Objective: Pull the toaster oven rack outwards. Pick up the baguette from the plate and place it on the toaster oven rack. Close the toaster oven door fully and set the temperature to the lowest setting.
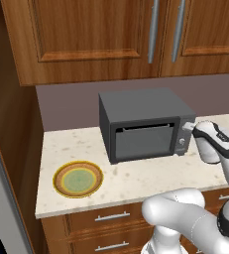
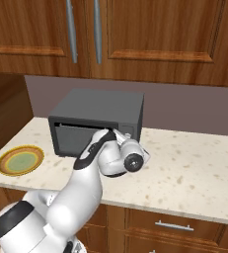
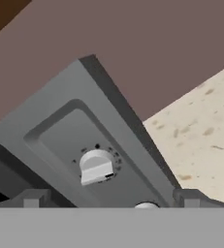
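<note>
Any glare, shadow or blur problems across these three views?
Left base view: flat, even light, no glare on the oven window; soft shade around the plate. Right base view: same lighting, the arm blocks part of the oven front. Hand view: rolled sideways, knob sharp and bright, faint shadow beside it.

The toaster oven (image 1: pixel 142 124) is dark grey with a lighter grey window (its knob (image 3: pixel 96 166) is white); the plate (image 1: pixel 78 179) shows an orange-yellow rim, dark ring, pale green centre.
</note>
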